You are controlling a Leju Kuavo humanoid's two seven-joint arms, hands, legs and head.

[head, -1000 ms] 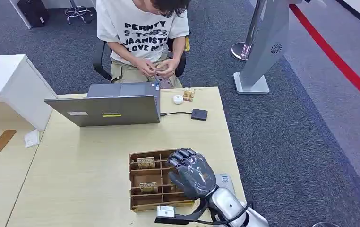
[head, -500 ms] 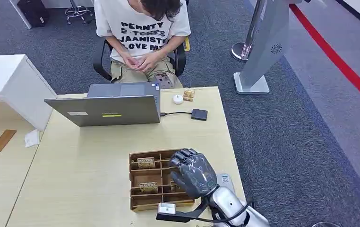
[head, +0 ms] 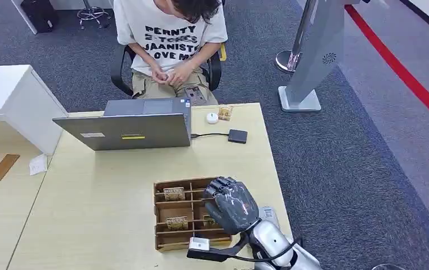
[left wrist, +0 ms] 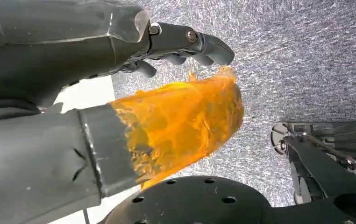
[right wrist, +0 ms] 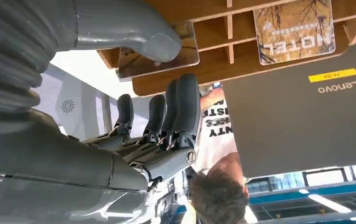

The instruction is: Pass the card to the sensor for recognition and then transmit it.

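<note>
The right hand [head: 230,205] is seen poised over the right side of the wooden card tray [head: 164,244] at the near edge of the table [head: 99,191], its back turned up toward the head camera. From the right wrist view, the thumb [right wrist: 134,32] is laid against a card [right wrist: 167,59] standing in a tray slot, while the darker fingers [right wrist: 181,102] are stretched out straight on the other side of the tray wall, apart from the card; no closed grasp can be made out, so whether the card is pinched cannot be told. A second card [right wrist: 294,29] marked "HOTEL" is lodged in another slot, well clear of the hand. Much of the tray's right column is hidden beneath the hand in the head view. The left hand [left wrist: 120,84] is seen hanging over grey carpet, its fingers apart with nothing gripped, and an orange translucent blur [left wrist: 185,121] is spread across the thumb. Beyond the tray, a grey laptop [head: 125,130] and a small black sensor [head: 237,135] are placed before a seated person [head: 170,42].
</note>
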